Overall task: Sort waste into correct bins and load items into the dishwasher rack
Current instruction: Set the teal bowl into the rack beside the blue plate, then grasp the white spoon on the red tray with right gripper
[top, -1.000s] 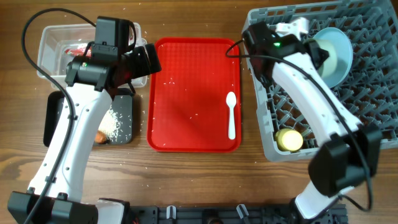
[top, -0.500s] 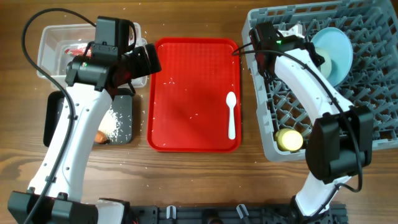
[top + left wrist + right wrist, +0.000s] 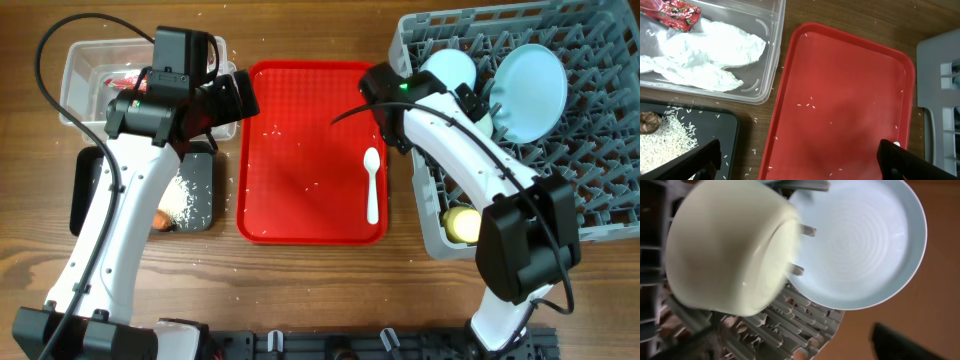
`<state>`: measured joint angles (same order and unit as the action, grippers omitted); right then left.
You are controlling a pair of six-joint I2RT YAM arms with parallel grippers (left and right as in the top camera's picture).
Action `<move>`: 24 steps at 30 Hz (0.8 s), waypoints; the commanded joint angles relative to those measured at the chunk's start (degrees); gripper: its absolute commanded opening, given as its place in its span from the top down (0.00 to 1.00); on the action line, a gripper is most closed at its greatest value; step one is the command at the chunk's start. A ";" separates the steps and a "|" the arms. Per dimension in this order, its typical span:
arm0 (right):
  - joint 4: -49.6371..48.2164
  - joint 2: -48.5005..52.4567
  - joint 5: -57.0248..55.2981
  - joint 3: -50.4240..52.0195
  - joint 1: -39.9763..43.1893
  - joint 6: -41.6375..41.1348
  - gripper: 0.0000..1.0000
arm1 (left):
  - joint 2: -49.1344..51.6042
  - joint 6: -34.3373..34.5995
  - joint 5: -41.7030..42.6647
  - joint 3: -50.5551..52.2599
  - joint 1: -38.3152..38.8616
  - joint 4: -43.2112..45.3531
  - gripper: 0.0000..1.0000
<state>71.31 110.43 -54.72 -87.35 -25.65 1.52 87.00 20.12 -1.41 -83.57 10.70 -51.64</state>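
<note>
A pale bowl point(image 3: 730, 245) rests on the pegs of the grey dishwasher rack point(image 3: 600, 190), close beside the pale blue plate point(image 3: 865, 245). My right gripper point(image 3: 478, 100) hangs open just clear of the bowl, empty, with one dark finger point(image 3: 905, 345) showing. The yellow cup point(image 3: 462, 225) sits at the rack's front left. A white spoon point(image 3: 372, 185) lies on the red tray point(image 3: 300, 120). My left gripper point(image 3: 797, 165) is open and empty over the tray's left edge. The clear tub point(image 3: 767, 65) holds a white napkin point(image 3: 710, 55) and a red wrapper point(image 3: 675, 12). The black tray point(image 3: 730, 130) holds rice point(image 3: 662, 145) and a brown scrap point(image 3: 647, 122).
An orange carrot piece point(image 3: 160, 220) lies at the black tray's front. Stray rice grains dot the red tray and the wood around it. The right arm's white link point(image 3: 480, 160) crosses the rack's left side. Bare table point(image 3: 300, 290) lies in front of the trays.
My right gripper has opened and let go of the bowl in the rack, then drawn back to the left. The left arm has not moved.
</note>
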 commanded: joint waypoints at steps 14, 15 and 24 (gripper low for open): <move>-12.59 -3.91 70.38 -7.17 -2.49 -4.98 0.20 | 0.17 0.50 0.31 0.09 -0.48 0.07 0.00; -13.84 -3.89 69.31 -4.96 -3.19 -7.76 0.28 | 0.17 0.50 0.28 0.09 -0.48 0.07 0.00; -27.26 -3.87 52.89 15.96 -5.68 -30.23 0.45 | 0.17 0.50 0.31 0.09 -0.48 0.07 0.00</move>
<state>44.99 106.65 4.10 -73.95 -31.31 -23.22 87.00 20.12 -1.43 -83.57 10.70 -51.64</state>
